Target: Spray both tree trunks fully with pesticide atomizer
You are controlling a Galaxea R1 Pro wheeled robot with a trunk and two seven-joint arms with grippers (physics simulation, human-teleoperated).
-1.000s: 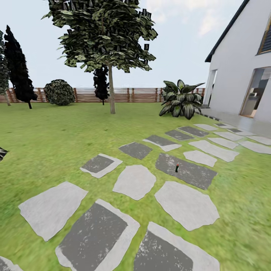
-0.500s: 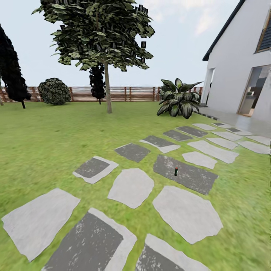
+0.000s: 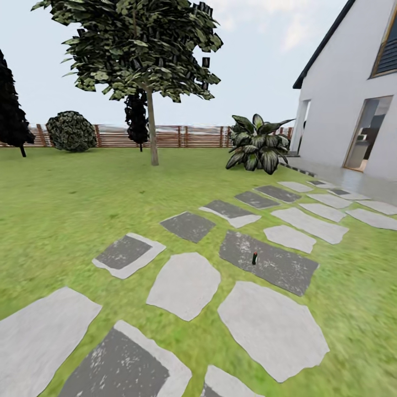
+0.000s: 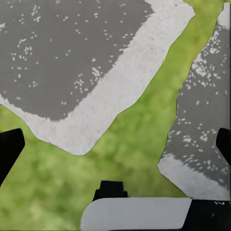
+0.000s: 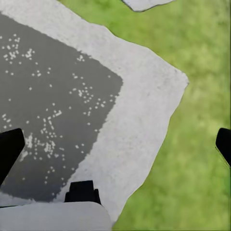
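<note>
Below me, my left end effector hangs over grass between two paving stones, fingers spread wide at the frame's edges, holding nothing. My right end effector is likewise spread open and unloaded, above a dark stone's pale border. Further ahead, the pesticide atomizer stands upright on a dark paving slab. Beyond the lawn, one tree trunk rises before the wooden fence, the house to the right.
</note>
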